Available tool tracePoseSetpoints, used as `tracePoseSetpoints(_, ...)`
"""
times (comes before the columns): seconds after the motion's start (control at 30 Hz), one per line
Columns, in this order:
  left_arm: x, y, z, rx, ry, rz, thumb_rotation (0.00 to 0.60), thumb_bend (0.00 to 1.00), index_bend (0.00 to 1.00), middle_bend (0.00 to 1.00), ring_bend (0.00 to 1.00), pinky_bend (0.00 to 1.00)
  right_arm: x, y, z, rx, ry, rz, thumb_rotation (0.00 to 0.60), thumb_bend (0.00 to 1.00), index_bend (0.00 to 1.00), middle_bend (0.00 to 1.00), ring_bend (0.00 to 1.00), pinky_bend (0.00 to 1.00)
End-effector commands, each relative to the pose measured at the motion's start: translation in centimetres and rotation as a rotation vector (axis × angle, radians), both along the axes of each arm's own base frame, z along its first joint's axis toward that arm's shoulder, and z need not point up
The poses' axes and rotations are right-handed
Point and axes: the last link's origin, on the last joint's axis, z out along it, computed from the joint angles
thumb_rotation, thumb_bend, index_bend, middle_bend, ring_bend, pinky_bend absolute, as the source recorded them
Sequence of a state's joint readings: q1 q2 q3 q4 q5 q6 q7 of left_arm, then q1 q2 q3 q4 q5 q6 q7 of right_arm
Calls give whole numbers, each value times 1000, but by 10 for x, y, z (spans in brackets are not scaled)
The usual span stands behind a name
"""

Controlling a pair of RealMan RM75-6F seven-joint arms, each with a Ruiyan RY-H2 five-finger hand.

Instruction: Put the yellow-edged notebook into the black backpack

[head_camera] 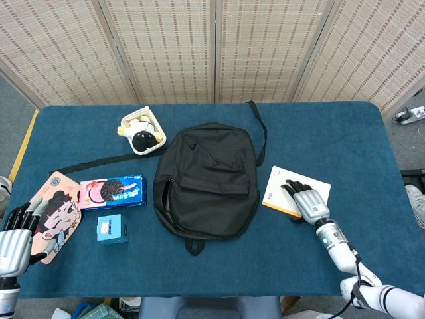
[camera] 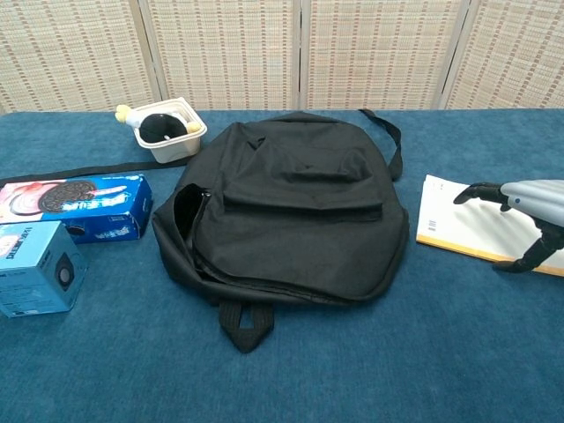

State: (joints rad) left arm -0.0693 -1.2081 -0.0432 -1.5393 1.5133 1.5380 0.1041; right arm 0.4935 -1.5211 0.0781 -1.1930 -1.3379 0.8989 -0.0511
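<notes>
Right hand (head_camera: 307, 200) arched with fingers spread over yellow-edged notebook (head_camera: 294, 191), holding nothing, left hand (head_camera: 14, 234) open at table's near corner, notebook flat just beside black backpack (head_camera: 206, 179) at mid-table

Bare table (head_camera: 345, 143) lies between notebook (head_camera: 285, 186) and backpack (head_camera: 206, 179).

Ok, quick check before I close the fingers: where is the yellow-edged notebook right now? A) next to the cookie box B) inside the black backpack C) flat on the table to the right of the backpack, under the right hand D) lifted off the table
C: the yellow-edged notebook lies flat on the table right of the black backpack, with the right hand spread over it.
</notes>
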Motion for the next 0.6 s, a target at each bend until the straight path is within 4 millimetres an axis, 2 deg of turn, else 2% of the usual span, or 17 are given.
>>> tracePoseSetpoints(0.03, 0, 0, 0, 0, 0, 1, 600, 269, 123, 86, 86, 76, -2, -1, -1, 2, 11, -1, 600, 190, 123, 73, 84, 171)
tracePoseSetpoints(0.2, 0, 0, 0, 0, -3, -3, 600, 269, 122, 86, 86, 76, -3, -4, -1, -15, 19, -6, 600, 209, 123, 73, 84, 171)
tracePoseSetpoints(0.6, -3, 2, -3, -3, -13, 1, 600, 268, 123, 86, 86, 76, -8, -16, 2, -65, 64, 7, 600, 420, 123, 96, 83, 171)
